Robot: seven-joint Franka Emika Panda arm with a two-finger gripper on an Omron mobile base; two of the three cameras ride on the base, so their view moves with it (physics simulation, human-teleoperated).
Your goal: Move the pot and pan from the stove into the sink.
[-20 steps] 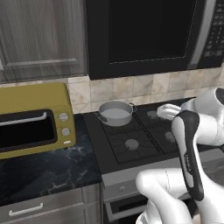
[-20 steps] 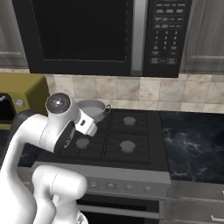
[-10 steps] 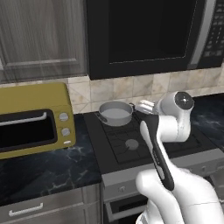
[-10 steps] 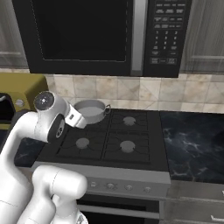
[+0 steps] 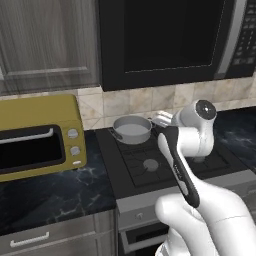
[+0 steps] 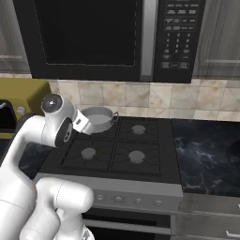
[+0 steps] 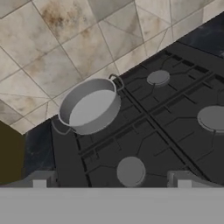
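Note:
The pot [image 5: 132,129] [image 6: 98,119] [image 7: 89,106] is light-grey metal and stands upright on the back left burner of the black stove [image 5: 150,160] [image 6: 126,154] [image 7: 162,131]. It looks empty, and its two small loop handles show in the hand view. My gripper [image 7: 111,181] is open with nothing between its fingers. It hovers over the front left of the cooktop, looking at the pot from a short way off. The hand [image 5: 161,120] [image 6: 83,124] is close beside the pot without touching it. The pan and the sink are out of view.
A yellow toaster oven [image 5: 37,135] stands on the dark marble counter left of the stove. A black microwave [image 6: 117,37] hangs above the cooktop. Tiled wall [image 7: 65,39] runs right behind the pot. More dark counter [image 6: 206,150] lies right of the stove.
The arm has swung left across the stove and brought the hand close to the pot. The jaws stayed wide open. The pot has not moved.

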